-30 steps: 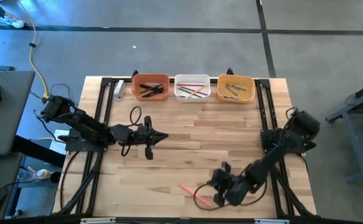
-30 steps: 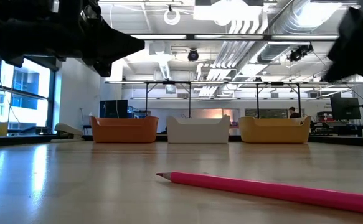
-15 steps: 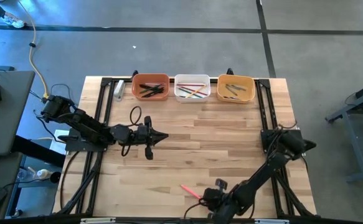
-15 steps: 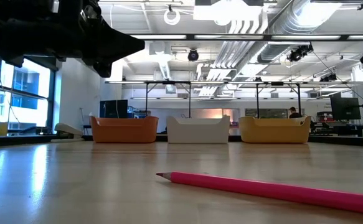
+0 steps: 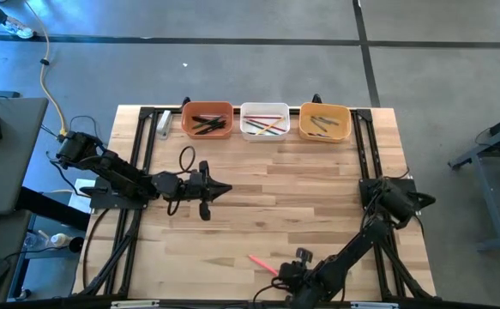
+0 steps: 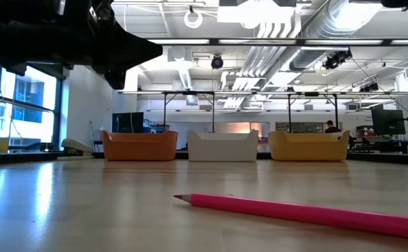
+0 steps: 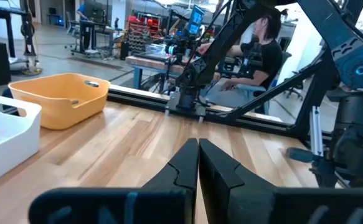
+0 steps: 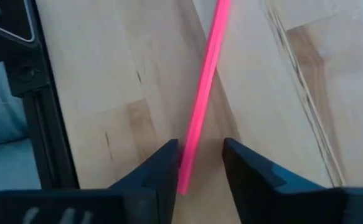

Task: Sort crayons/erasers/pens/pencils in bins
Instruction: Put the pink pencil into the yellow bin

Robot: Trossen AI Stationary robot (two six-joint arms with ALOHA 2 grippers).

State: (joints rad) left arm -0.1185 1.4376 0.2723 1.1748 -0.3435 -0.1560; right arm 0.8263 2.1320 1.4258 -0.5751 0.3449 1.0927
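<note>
While right hand (image 8: 198,163) gapes around pink pencil (image 8: 204,87), left hand (image 7: 198,163) closed, empty

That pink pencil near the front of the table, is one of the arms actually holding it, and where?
Not yet. The right gripper has its fingers open astride one end of the pink pencil, which lies flat on the table. The left gripper is shut and empty.

high: overhead | low: table-level | both share bins (image 5: 265,121) (image 6: 222,145)
</note>
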